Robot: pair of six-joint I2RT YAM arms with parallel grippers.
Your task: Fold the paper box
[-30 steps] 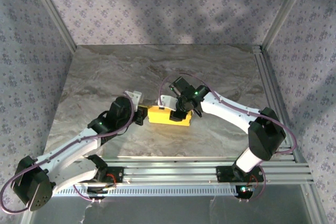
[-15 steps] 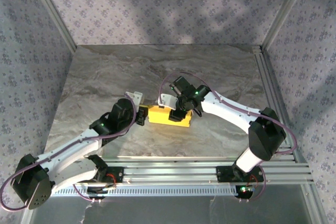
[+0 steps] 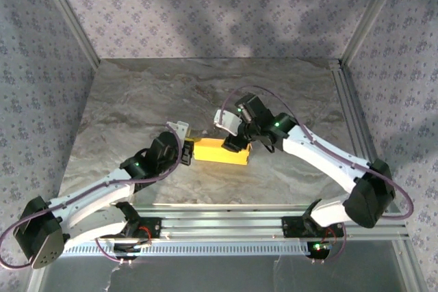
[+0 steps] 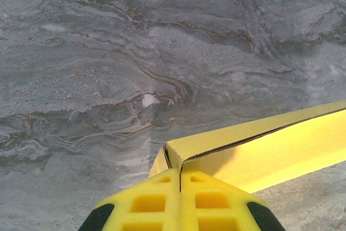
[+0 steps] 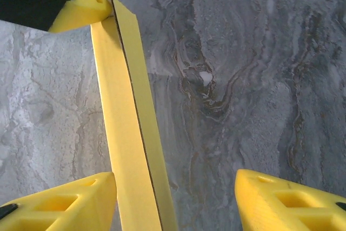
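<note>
Two units: left end effector (image 4: pixel 180 181) pinches paper box (image 4: pixel 270 150) end; right end effector (image 5: pixel 174 187) open astride it; close squarely.

No readable text, label or number shows anywhere.

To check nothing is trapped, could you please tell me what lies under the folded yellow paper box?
The partly folded yellow cardboard box lies on the grey marbled tabletop, which shows along its long sides. The patch beneath is covered by the box, so it cannot be checked.
</note>
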